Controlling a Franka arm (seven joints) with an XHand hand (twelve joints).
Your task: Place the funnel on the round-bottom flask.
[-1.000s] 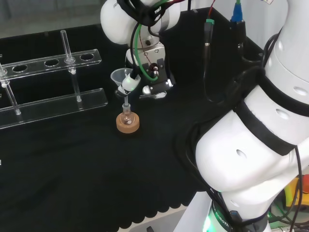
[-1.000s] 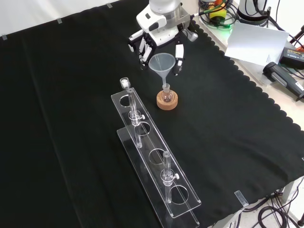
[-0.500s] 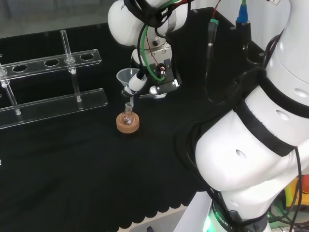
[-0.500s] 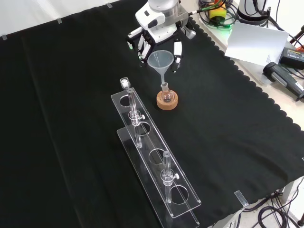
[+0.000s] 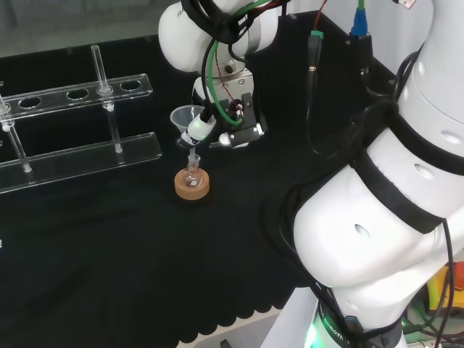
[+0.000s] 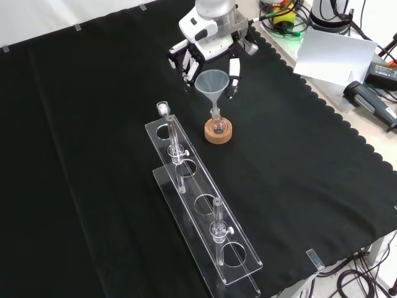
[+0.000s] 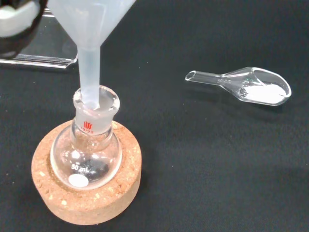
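A small round-bottom flask [image 7: 90, 153] stands upright in a cork ring [image 7: 96, 200] on the black cloth. The translucent funnel [image 7: 90, 34] hangs straight above it, and its stem tip sits inside the flask's neck. In the front view the hand [image 6: 208, 51] comes in from the top, its fingers curled round the funnel [image 6: 212, 81] over the flask [image 6: 216, 123] and cork ring [image 6: 219, 134]. The head view shows the hand [image 5: 219, 127] just right of the funnel [image 5: 185, 116], above the flask [image 5: 192, 172]. A blurred fingertip [image 7: 17, 19] lies beside the funnel's cone.
A clear two-tier tube rack [image 6: 205, 205] with glass tubes stands in front of the flask in the front view, to the left in the head view [image 5: 80, 156]. A glass scoop [image 7: 251, 87] with white powder lies beside the cork ring. Paper and devices [image 6: 335, 56] lie beyond the cloth's scalloped edge.
The hand rose a little with the funnel, then came back down. The funnel's stem now sits in the flask's neck. The flask and ring stayed put.
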